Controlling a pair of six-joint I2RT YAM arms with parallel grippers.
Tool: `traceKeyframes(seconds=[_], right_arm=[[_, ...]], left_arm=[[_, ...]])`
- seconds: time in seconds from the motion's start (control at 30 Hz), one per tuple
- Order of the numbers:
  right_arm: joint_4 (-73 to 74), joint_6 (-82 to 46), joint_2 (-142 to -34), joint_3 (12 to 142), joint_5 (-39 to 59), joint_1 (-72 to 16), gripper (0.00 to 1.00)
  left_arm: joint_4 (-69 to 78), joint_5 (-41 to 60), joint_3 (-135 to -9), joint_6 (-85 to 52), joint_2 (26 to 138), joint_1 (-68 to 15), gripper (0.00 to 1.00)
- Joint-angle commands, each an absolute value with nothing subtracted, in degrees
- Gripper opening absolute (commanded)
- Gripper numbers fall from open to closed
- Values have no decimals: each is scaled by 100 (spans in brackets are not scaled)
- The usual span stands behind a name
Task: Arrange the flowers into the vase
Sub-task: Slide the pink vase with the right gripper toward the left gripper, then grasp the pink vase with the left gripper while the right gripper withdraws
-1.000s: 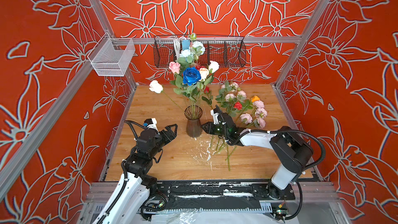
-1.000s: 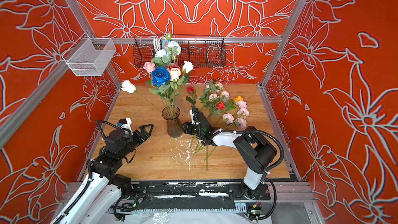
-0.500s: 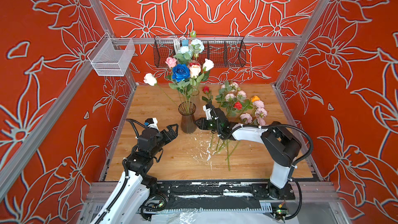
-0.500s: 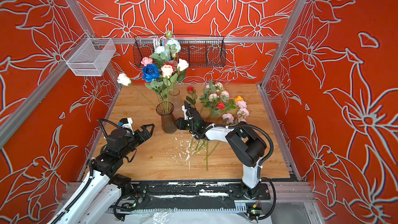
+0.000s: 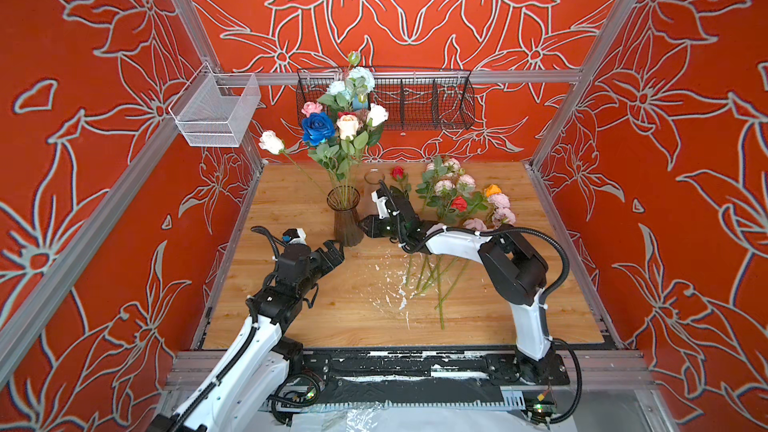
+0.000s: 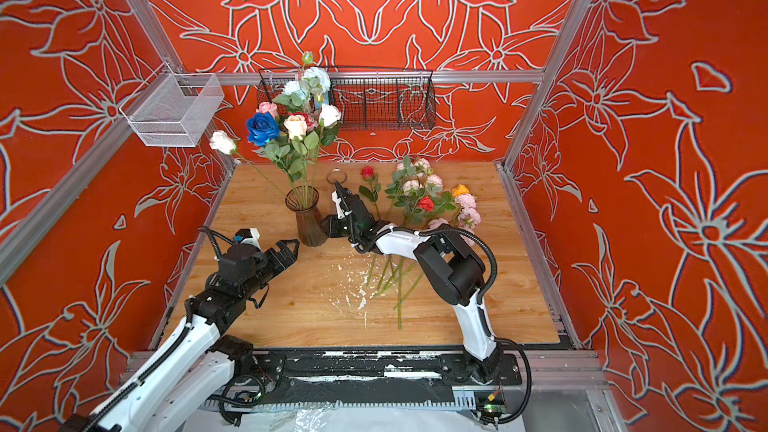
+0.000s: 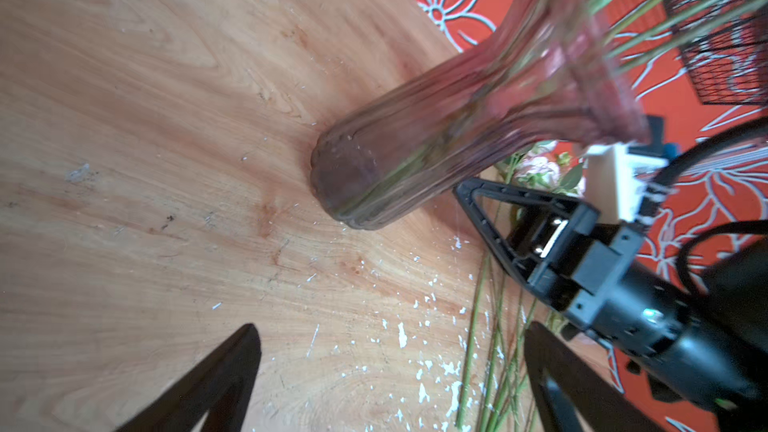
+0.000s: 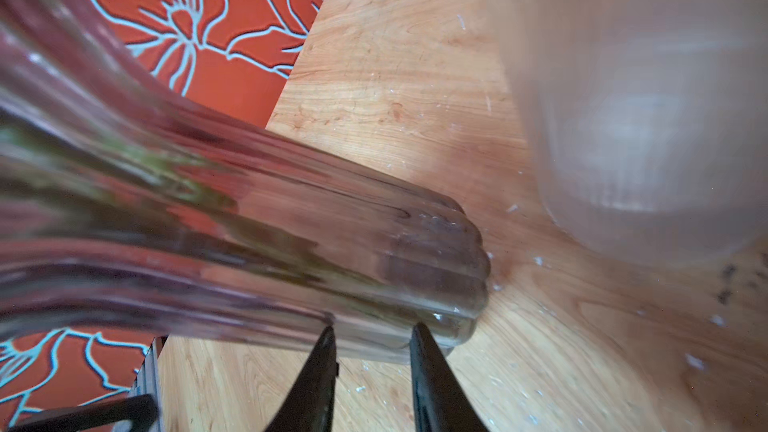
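Observation:
A smoky ribbed glass vase stands left of the table's middle and holds several flowers with blue, pink, white and pale blue heads. More flowers lie loose on the right, stems toward the front. My right gripper reaches across with its tips against the vase's lower side; a narrow gap between its fingers holds nothing. My left gripper is wide open just in front of the vase's foot, apart from it.
A small clear glass jar stands right behind the vase and the right gripper. A black wire basket hangs on the back wall, a white mesh basket on the left rail. White flecks dot the wooden table.
The vase with its flowers has slid left and a little toward the back, and my right gripper has followed against it. The left gripper has opened a bit wider.

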State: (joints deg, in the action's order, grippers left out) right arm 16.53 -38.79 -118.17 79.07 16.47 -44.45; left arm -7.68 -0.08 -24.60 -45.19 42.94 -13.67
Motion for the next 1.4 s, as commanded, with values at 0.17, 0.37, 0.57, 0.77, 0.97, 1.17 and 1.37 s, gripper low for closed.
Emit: traceKeyframes(seconds=[0.17, 0.37, 0.57, 0.77, 0.97, 1.17, 1.37], right_arm=[[997, -3510, -12258, 8903, 1441, -4491, 32], [772, -3267, -11766, 8553, 1327, -4498, 38], [430, -2898, -10772, 7680, 1299, -4496, 49], [81, -2760, -9652, 6843, 977, -4434, 53], [-390, -2537, -8954, 6654, 637, -4216, 54], [-542, -2488, -8685, 6617, 586, -4098, 55], [-586, -2606, -8565, 6522, 535, -4042, 55]], left_arm=[[91, -470, -2463, -4496, 4984, -1424, 100], [330, -425, -2827, -4515, 6250, -1424, 99], [690, -857, -3028, -4480, 7044, -1424, 99], [1015, -938, -3343, -4359, 7828, -1424, 100], [1322, -1082, -3410, -4491, 8294, -1419, 99], [1453, -1256, -3551, -4450, 8586, -1423, 98], [1423, -1380, -3845, -4238, 8921, -1390, 97]])
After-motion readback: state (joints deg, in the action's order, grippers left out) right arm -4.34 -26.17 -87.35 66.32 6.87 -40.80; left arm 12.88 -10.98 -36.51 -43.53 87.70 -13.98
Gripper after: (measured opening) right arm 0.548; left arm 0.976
